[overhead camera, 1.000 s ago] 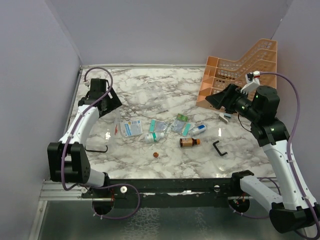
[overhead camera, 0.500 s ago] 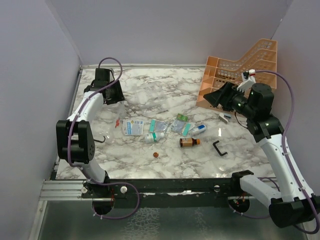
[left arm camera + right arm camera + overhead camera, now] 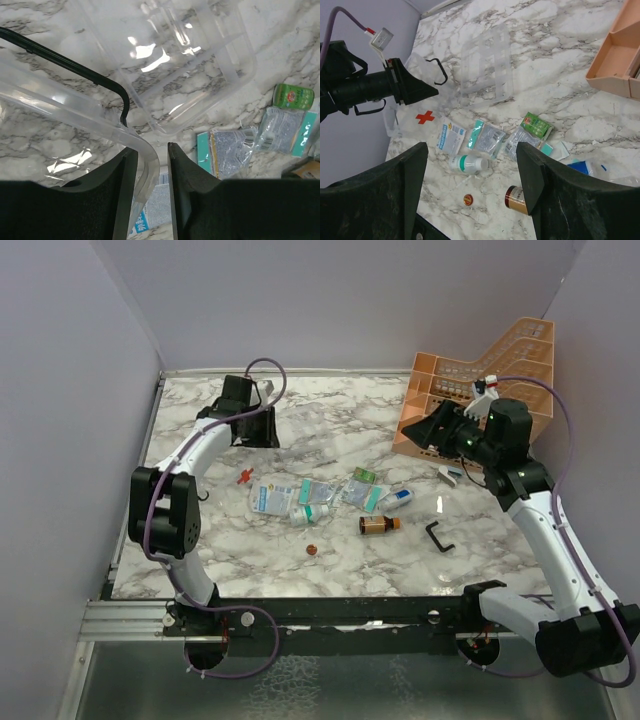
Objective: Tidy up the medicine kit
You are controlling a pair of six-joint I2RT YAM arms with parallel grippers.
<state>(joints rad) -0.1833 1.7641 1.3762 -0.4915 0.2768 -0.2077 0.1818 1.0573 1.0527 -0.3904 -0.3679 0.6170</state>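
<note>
1. Where the left tool [image 3: 148, 166] meets the medicine kit's clear lid [image 3: 60, 107], its two fingers are pinched on the lid's curved rim, just below the black handle [image 3: 75, 65] fixed to that lid.
2. The right wrist view shows a red cross [image 3: 425, 117] on the lid, which is held tilted over the far-left part of the marble counter [image 3: 360, 395].
3. The kit's clear box [image 3: 175, 60] lies open on the counter just beyond the lid, with nothing in it that can be made out.
4. A green sachet [image 3: 294, 96] and a silvery sachet [image 3: 287, 131] lie side by side near the box's corner.
5. The right tool [image 3: 470, 147] hangs above the counter beside the orange rack [image 3: 480, 375], its fingers spread wide and holding nothing.
6. Below it lie a white bottle [image 3: 470, 162], a brown bottle [image 3: 517, 198] and a small red cap [image 3: 468, 199].
7. A loose black U-shaped piece [image 3: 438, 536] lies on the counter, well apart to the right of the bottles.
</note>
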